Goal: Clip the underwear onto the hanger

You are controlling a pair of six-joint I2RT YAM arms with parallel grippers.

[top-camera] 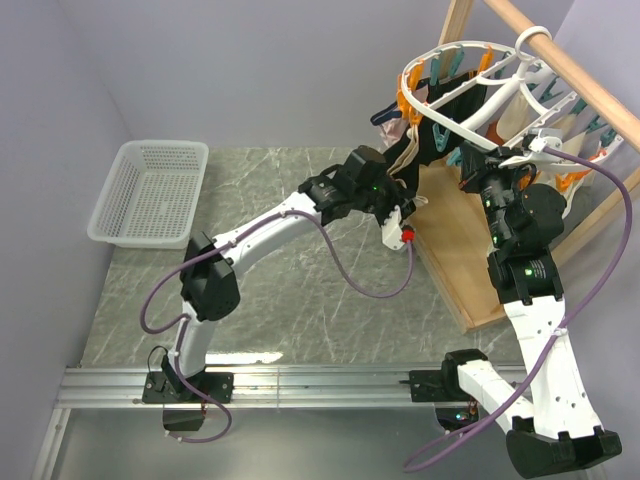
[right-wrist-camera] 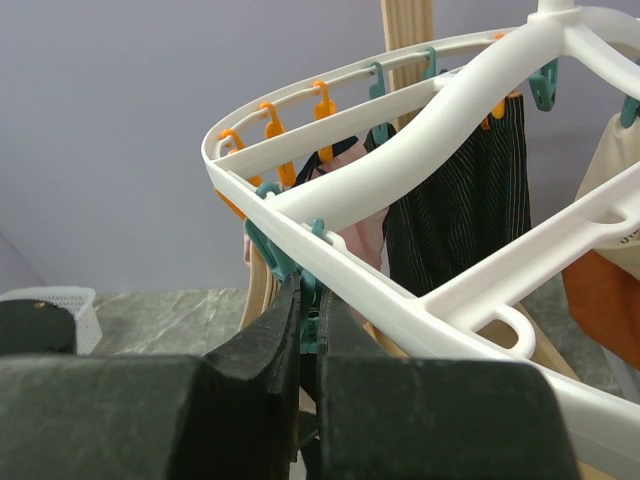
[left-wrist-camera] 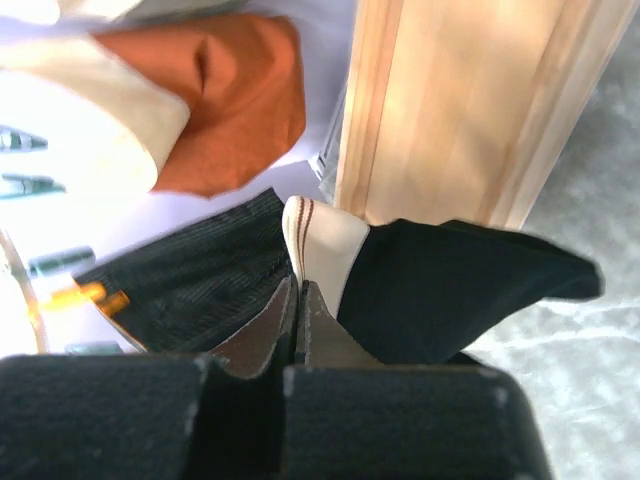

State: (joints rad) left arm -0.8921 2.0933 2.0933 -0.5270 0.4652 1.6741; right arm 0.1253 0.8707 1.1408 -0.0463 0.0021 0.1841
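The grey marbled bench point(top-camera: 300, 250) runs back to lilac walls, with open stone left of the hanger point(top-camera: 470, 85) as far as a white basket point(top-camera: 150, 190) against the far-left wall. The hanger hangs from a wooden rod point(top-camera: 570, 70). The underwear point(left-wrist-camera: 450, 290) droops beneath the hanger, my left fingers point(left-wrist-camera: 298, 300) clenched on its tan waistband. My right fingers point(right-wrist-camera: 308, 310) pinch a teal clip point(right-wrist-camera: 285, 268) on the hanger's rim.

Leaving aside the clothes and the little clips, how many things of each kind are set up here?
Robot arms: 2
White basket: 1
Round white hanger: 1
Wooden stand: 1
Total: 5
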